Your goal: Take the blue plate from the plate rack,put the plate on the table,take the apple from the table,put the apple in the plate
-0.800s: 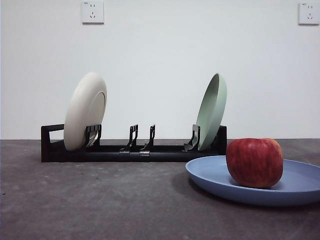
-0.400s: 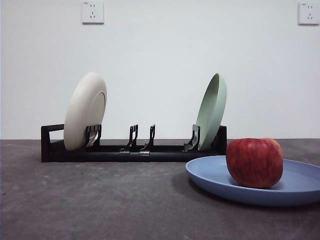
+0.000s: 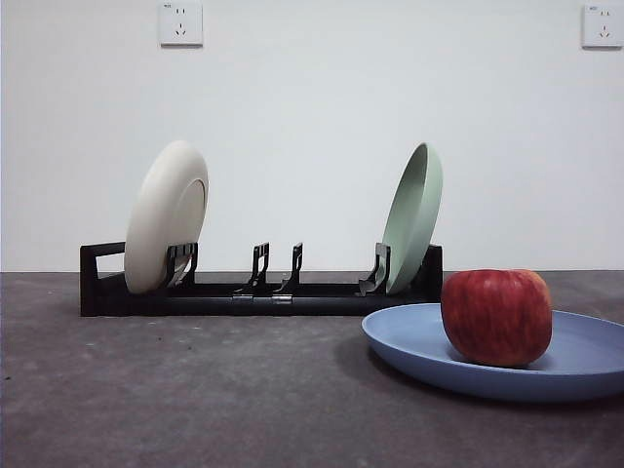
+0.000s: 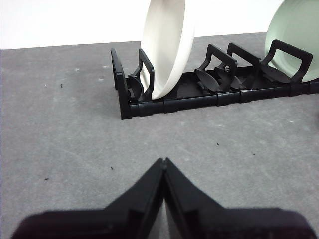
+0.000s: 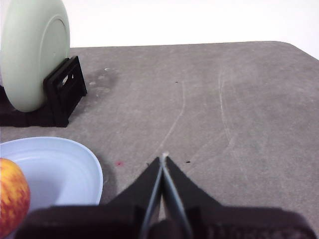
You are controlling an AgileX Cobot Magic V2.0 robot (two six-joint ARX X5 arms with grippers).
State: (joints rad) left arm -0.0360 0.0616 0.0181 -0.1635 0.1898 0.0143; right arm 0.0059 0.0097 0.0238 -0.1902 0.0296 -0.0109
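Apple (image 3: 496,317) sits in blue plate (image 3: 414,341) on desk (image 3: 195,390), near right, w/ plate rack (image 3: 258,292) behind-left. Right claw (image 5: 163,162) is nearer, apple to its left; left claw (image 4: 163,164) faces rack. Both claws pressed together, empty. Task looks done.

L gripper (image 4: 163,162) closed above table (image 4: 65,124), facing plate rack (image 4: 199,99) w/ cream plate (image 4: 167,45)
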